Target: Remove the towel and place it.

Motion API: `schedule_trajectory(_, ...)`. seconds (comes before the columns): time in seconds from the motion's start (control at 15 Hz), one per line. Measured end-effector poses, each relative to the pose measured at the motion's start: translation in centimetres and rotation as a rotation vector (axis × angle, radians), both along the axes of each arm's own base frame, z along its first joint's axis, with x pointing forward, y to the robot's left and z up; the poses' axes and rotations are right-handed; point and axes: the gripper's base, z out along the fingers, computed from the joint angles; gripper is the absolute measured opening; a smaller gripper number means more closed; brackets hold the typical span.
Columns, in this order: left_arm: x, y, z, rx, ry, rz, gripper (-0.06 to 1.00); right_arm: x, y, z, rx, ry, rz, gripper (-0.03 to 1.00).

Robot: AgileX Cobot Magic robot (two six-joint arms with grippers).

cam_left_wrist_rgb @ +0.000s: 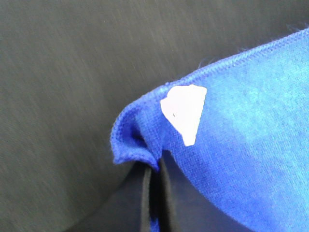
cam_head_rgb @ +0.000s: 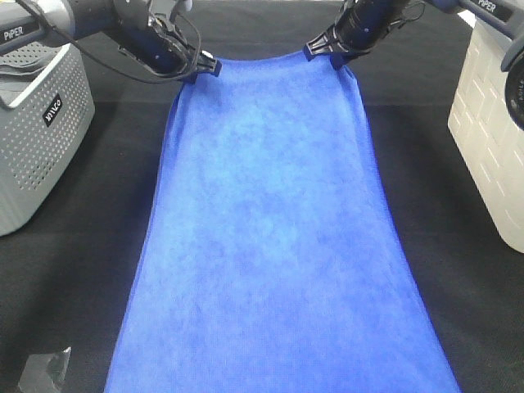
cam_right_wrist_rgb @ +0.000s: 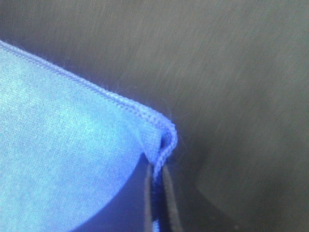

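Note:
The royal-blue towel (cam_head_rgb: 270, 237) hangs stretched down the middle of the exterior high view, from two far corners to the near edge of the picture. My left gripper (cam_head_rgb: 205, 67) is shut on its far left corner. In the left wrist view the fingers (cam_left_wrist_rgb: 145, 198) pinch the hemmed corner of the towel (cam_left_wrist_rgb: 251, 125), beside the small white tag (cam_left_wrist_rgb: 184, 112). My right gripper (cam_head_rgb: 327, 51) is shut on the far right corner. In the right wrist view the fingers (cam_right_wrist_rgb: 170, 203) clamp the stitched hem of the towel (cam_right_wrist_rgb: 58, 145).
A grey perforated basket (cam_head_rgb: 37, 131) stands at the left. A white lattice basket (cam_head_rgb: 491, 131) stands at the right. The table (cam_head_rgb: 98, 270) is covered in black cloth. A small grey object (cam_head_rgb: 45, 372) lies at the near left corner.

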Motion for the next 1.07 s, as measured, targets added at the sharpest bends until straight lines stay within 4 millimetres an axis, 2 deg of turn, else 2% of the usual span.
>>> schedule_trajectory(0.47,0.9,0.1,0.9,0.005,-0.148,0.009,0.0,0.8,0.1,0.8,0.022,-0.126,0.001,0.0)
schedule_trajectory(0.67,1.0,0.1,0.4,0.009,-0.154,0.009,0.0,1.0,0.1,0.7,0.024,-0.138,-0.001,0.0)
schedule_trajectory(1.07,1.5,0.0,-2.0,0.01,-0.166,0.014,0.0,1.7,-1.1,-2.5,0.071,-0.092,-0.037,0.0)
